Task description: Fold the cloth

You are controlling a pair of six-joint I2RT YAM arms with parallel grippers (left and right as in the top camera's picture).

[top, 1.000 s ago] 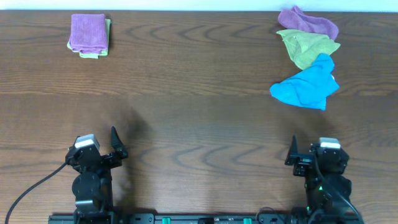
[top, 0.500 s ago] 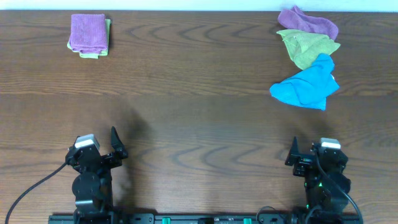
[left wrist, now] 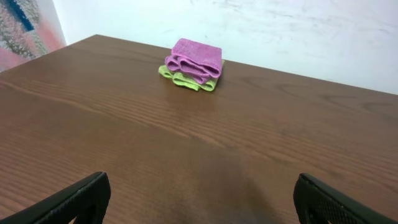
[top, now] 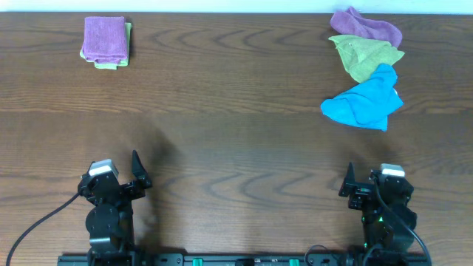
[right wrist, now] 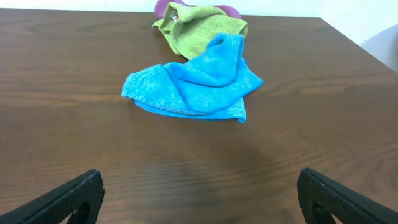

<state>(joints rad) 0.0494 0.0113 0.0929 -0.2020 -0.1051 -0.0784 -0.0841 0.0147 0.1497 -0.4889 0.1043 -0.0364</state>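
Both arms tucked low at the counter [top: 236, 133] near edge; left gripper [left wrist: 202, 205] and right gripper [right wrist: 199, 199] spread wide, empty. The cloth [top: 366, 26] lies crumpled behind the blue cloth [top: 362, 100], green cloth [top: 366, 55] between. Cloths: two purple, two green, one blue.

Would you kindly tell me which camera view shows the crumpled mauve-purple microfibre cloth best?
The overhead view: the crumpled mauve-purple microfibre cloth lies almost wholly visible, far right. The right wrist view shows only slivers behind the crumpled lime-green cloth; the left wrist view misses it.
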